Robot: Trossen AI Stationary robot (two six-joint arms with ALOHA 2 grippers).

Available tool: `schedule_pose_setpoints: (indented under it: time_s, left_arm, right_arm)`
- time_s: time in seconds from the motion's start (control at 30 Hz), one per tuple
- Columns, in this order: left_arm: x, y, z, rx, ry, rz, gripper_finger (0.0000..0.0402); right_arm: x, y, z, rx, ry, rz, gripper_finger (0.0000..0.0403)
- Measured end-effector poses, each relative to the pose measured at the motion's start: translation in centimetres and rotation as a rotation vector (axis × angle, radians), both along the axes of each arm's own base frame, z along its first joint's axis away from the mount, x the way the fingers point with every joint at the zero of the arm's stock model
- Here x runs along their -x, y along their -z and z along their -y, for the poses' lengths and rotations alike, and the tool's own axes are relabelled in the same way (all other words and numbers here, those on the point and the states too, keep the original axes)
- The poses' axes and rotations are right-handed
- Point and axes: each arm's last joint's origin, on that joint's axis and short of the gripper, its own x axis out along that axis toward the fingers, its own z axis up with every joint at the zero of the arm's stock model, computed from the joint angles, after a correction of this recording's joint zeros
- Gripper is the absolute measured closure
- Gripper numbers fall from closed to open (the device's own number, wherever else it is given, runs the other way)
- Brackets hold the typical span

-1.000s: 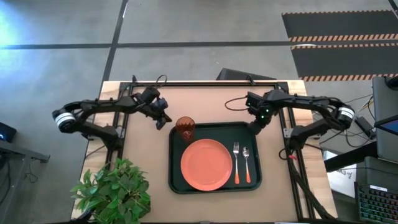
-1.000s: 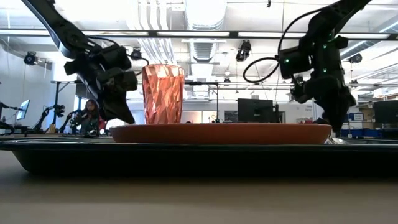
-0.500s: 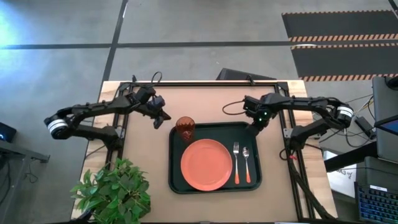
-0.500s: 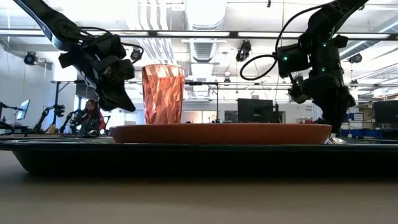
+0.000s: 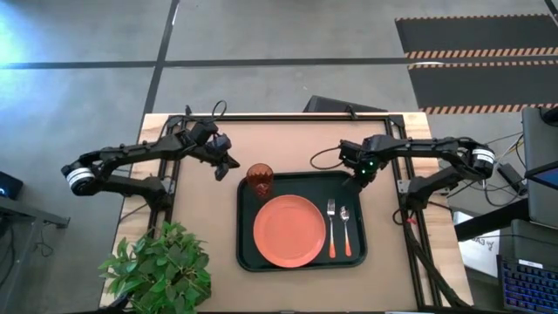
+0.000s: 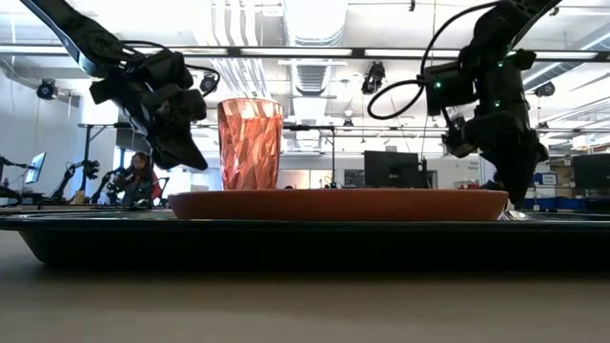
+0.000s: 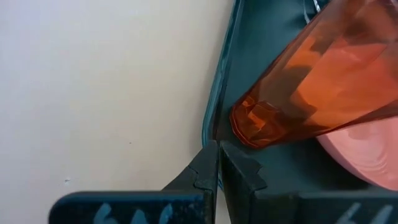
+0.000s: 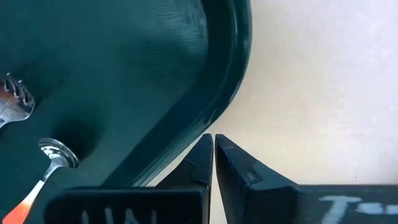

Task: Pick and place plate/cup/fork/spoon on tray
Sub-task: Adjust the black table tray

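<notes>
My left claw (image 5: 228,167) hangs just off the tray's (image 5: 247,255) far left corner, fingers pressed together. My right claw (image 5: 359,179) hovers at its far right corner, fingers likewise closed and empty.

Right gripper (image 8: 214,155) sits at bottom centre with its two dark fingers pressed together, tips just over the tray (image 8: 231,93) rim's rounded corner, pale table (image 8: 323,87) filling the right side, fork (image 8: 13,99) tines and spoon (image 8: 53,158) bowl at the left edge.
</notes>
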Motion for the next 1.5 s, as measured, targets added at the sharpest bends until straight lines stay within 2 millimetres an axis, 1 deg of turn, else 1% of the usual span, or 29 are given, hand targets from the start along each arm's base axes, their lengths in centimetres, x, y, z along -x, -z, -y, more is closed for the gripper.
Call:
schedule_pose_setpoints:
  time_s: [0.4, 0.57, 0.8, 1.0, 1.3, 1.5]
  left_arm:
    - [0.1, 0.1, 0.2, 0.010, 0.029, -0.008, 0.0402]
    - [0.1, 0.1, 0.2, 0.011, 0.029, -0.007, 0.0402]
    - [0.1, 0.1, 0.2, 0.011, 0.029, -0.008, 0.0402]
    - [0.1, 0.1, 0.2, 0.011, 0.029, -0.008, 0.0402]
    - [0.1, 0.1, 0.2, 0.006, 0.032, -0.006, 0.0402]
    - [0.3, 0.3, 0.4, 0.025, 0.043, -0.031, 0.0402]
  right_arm:
    - [0.7, 0.0, 1.4, -0.012, 0.083, -0.002, 0.0394]
    - [0.9, 0.3, 1.2, -0.058, 0.087, 0.005, 0.0394]
    - [1.5, 1.6, 0.7, -0.114, 0.126, -0.005, 0.0394]
    - [1.1, 2.4, 0.5, -0.128, 0.147, 0.073, 0.0394]
    - [0.0, 2.2, 0.9, -0.091, 0.171, 0.170, 0.0394]
    - [-0.2, 2.2, 0.4, -0.098, 0.174, 0.168, 0.0394]
